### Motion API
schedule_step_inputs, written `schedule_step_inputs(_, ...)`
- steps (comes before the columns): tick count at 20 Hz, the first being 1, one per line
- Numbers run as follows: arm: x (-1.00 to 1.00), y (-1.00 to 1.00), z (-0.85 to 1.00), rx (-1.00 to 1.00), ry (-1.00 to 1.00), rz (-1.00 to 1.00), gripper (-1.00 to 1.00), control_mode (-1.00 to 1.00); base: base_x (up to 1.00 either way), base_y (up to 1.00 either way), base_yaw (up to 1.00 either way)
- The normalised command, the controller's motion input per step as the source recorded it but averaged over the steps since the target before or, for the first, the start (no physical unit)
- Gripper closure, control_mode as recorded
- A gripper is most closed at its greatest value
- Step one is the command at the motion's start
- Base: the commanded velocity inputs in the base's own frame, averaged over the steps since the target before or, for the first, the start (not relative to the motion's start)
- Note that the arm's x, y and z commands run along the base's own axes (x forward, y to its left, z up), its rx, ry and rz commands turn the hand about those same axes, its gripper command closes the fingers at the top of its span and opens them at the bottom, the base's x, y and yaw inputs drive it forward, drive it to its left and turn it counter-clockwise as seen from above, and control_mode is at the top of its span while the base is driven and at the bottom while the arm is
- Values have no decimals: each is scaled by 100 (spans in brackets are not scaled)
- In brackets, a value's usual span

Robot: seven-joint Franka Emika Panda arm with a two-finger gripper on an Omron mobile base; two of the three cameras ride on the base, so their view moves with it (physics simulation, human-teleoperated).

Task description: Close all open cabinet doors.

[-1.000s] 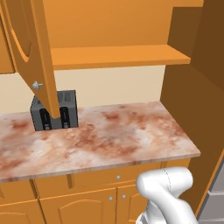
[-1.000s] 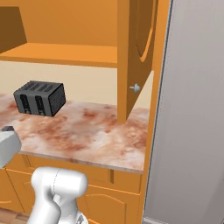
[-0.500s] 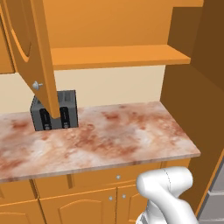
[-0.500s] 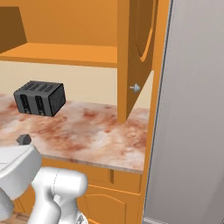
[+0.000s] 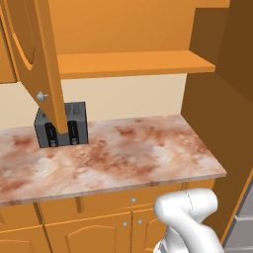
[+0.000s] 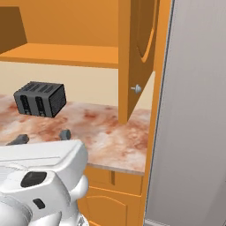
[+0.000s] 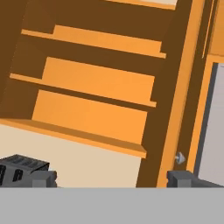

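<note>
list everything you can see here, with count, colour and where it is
tall orange-brown wooden cabinet doors with round silver knobs: two, both swung open; left door stands out in front of the toaster, right door beside the grey panel
orange wooden shelves: three seen from the hand camera, inside the open wall cabinet
dark grey four-slot toaster: one, back of the counter by the wall
red-and-cream marbled countertop: one, below the cabinet
orange base-cabinet fronts with small knobs: under the counter
tall flat grey panel: one, right of the counter
white arm, hand: fingers wide apart, aimed at the shelves

marble counter (image 5: 123,158) — black toaster (image 5: 62,126), cream wall (image 5: 128,99)
</note>
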Motion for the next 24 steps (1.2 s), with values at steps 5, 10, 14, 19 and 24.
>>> schedule_step_inputs(5,52,-30,-13,0,0,8,-100,-100,0,0,0)
schedule_step_inputs(10,64,-7,-21,0,0,15,-100,-100,0,0,0)
schedule_step_inputs(14,50,-20,-19,0,0,22,-100,-100,0,0,0)
schedule_step_inputs(19,3,-40,-5,0,0,17,-100,-100,0,0,0)
schedule_step_inputs(24,8,-25,-5,0,0,6,-100,-100,0,0,0)
